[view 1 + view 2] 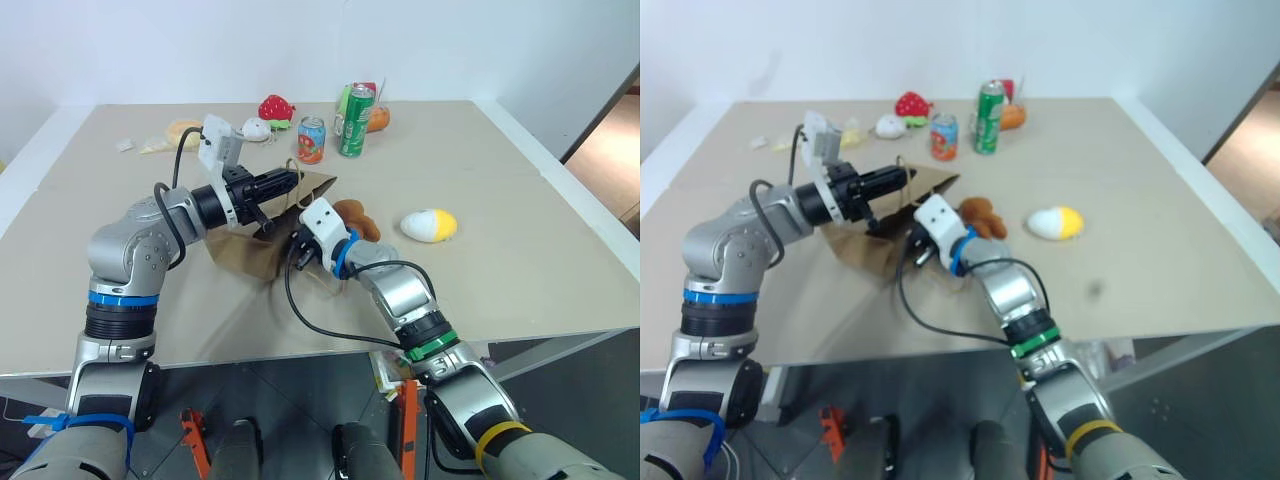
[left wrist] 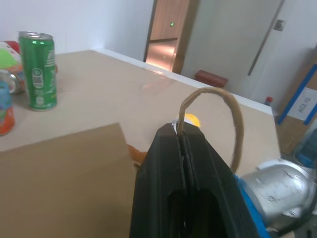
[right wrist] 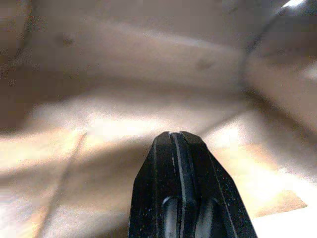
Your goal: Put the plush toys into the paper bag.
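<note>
Left eye view: paper bag (image 1: 255, 245) lies mid-table, orange-brown plush (image 1: 356, 218) and egg-shaped plush (image 1: 430, 225) outside to its right. Left wrist view: left gripper (image 2: 182, 144) pinches the bag's cord handle (image 2: 233, 119). Right wrist view: right gripper (image 3: 177, 136), fingers pressed together empty, faces brown paper.

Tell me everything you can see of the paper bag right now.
The paper bag is plain brown kraft paper with twisted paper-cord loop handles. It lies slumped on the table, mouth end lifted: the left gripper is shut on one handle, holding that edge up. The right gripper, shut and empty, is poked inside the bag, brown paper walls around it. The orange-brown plush sits just beside the mouth, outside.
</note>
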